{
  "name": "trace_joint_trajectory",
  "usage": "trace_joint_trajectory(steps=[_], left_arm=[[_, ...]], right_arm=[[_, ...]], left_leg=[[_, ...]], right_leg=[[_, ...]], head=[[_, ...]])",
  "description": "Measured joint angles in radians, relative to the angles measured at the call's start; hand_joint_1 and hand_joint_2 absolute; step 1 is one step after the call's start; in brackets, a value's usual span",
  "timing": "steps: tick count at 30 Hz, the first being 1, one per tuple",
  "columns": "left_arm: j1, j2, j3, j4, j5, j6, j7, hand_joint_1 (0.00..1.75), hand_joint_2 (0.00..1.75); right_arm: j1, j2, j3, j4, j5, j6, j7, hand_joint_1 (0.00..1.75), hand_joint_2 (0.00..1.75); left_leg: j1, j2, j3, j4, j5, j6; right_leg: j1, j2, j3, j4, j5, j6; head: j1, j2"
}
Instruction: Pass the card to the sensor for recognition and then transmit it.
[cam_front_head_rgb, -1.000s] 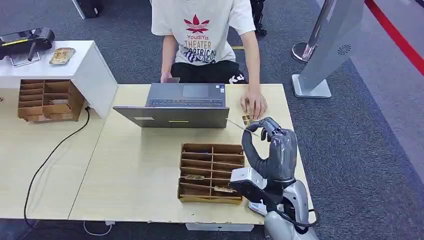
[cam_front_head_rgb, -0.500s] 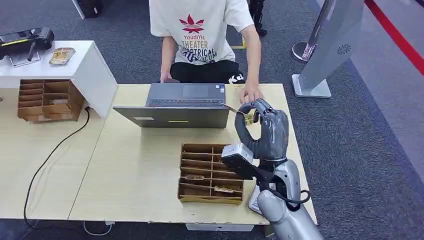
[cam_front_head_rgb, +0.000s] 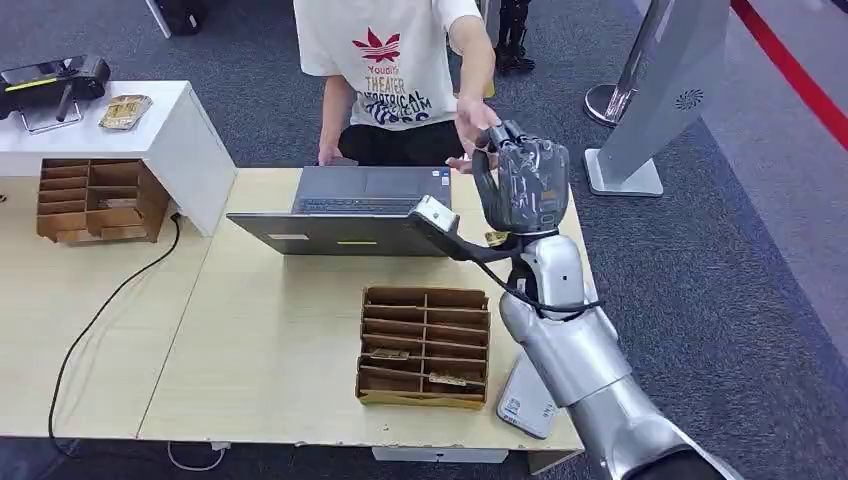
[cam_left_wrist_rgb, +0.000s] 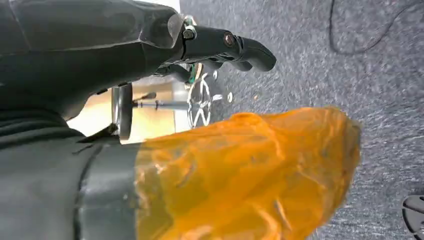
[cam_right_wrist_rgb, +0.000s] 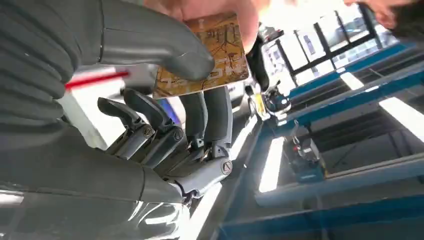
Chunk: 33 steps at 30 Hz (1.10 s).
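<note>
Right hand (cam_front_head_rgb: 520, 185) raised over table's far edge, thumb and fingers (cam_right_wrist_rgb: 210, 107) pinching thin brown-gold printed plastic card (cam_right_wrist_rgb: 207, 57). Person's hand (cam_front_head_rgb: 470, 120) met card at edge opposite fingers, apparently touching it.

Card judged light, stiff, slick-faced; best held flat-on by faces near one edge, leaving other end free for taker.

One card in grip.

Left hand (cam_left_wrist_rgb: 220, 42) holding nothing, fingers loosely extended, hanging above floor.
</note>
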Motion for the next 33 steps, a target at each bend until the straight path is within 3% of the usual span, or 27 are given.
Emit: trace_joint_trajectory(steps=[3,8,9,10,11,12,13,24,29,33], left_arm=[[-0.009,0.0,-0.016,0.0,-0.006,-0.008,0.004,0.0,0.0],[-0.015,0.0,-0.038,0.0,-0.015,-0.013,0.01,0.0,0.0],[-0.015,0.0,-0.04,0.0,-0.015,-0.015,0.01,0.0,0.0],[-0.015,0.0,-0.041,0.0,-0.015,-0.016,0.01,0.0,0.0],[-0.015,0.0,-0.043,0.0,-0.012,-0.017,0.01,0.0,0.0],[-0.015,0.0,-0.044,0.0,-0.012,-0.017,0.01,0.0,0.0],[-0.015,0.0,-0.045,0.0,-0.012,-0.017,0.01,0.0,0.0],[-0.011,0.001,-0.045,0.0,0.007,-0.006,0.01,0.0,0.0],[-0.006,0.001,-0.045,0.0,0.015,0.003,0.002,0.0,0.0],[0.006,0.001,-0.045,0.0,0.027,0.018,-0.001,0.0,0.0]], right_arm=[[-0.043,0.002,-0.005,0.111,0.047,-0.041,0.018,1.75,1.75],[-0.086,0.006,-0.009,0.249,0.121,-0.049,0.051,1.75,1.75],[-0.09,0.006,-0.008,0.267,0.133,-0.049,0.057,1.64,1.75],[-0.093,0.007,-0.008,0.282,0.141,-0.049,0.058,0.1,1.75],[-0.095,0.008,-0.008,0.298,0.15,-0.049,0.061,0.0,1.75],[-0.096,0.009,-0.008,0.314,0.158,-0.047,0.067,0.0,1.75],[-0.097,0.011,-0.008,0.327,0.161,-0.044,0.068,0.0,0.0],[-0.061,0.048,-0.032,0.348,0.017,-0.045,-0.046,0.0,0.0],[0.017,0.065,-0.049,0.235,-0.086,-0.052,-0.128,0.0,0.0],[0.126,0.108,-0.12,0.047,-0.225,-0.054,-0.261,0.0,0.0]], left_leg=[[0.0,0.0,0.0,0.0,0.0,0.0],[0.0,0.0,0.0,0.0,0.0,0.0],[0.0,0.0,0.0,0.0,0.0,0.0],[0.0,0.0,0.0,0.0,0.0,0.0],[0.0,0.0,0.0,0.0,0.0,0.0],[0.0,0.0,0.0,0.0,0.0,0.0],[0.0,0.0,0.0,0.0,0.0,0.0],[0.0,0.001,0.0,0.0,0.0,0.0],[0.0,0.0,0.0,0.0,0.0,0.0],[0.0,0.0,0.0,-0.001,-0.001,0.0]], right_leg=[[0.0,0.0,0.0,0.0,0.0,0.0],[0.0,0.0,0.0,0.0,0.0,0.0],[0.0,0.0,0.0,0.0,0.0,0.0],[0.0,0.0,0.0,0.0,0.0,0.0],[0.0,0.0,0.0,0.0,0.0,0.0],[0.0,0.0,0.0,0.0,0.0,0.0],[0.0,0.0,0.0,0.0,0.0,0.0],[0.0,0.001,-0.001,0.0,0.0,0.0],[0.0,0.0,-0.001,0.0,-0.001,0.0],[0.0,0.0,-0.001,0.0,-0.001,0.0]], head=[[0.0,0.0],[0.0,0.0],[0.0,0.0],[0.0,0.0],[0.0,0.0],[0.0,0.0],[0.0,0.0],[0.0,0.0],[0.0,0.0],[0.0,0.0]])
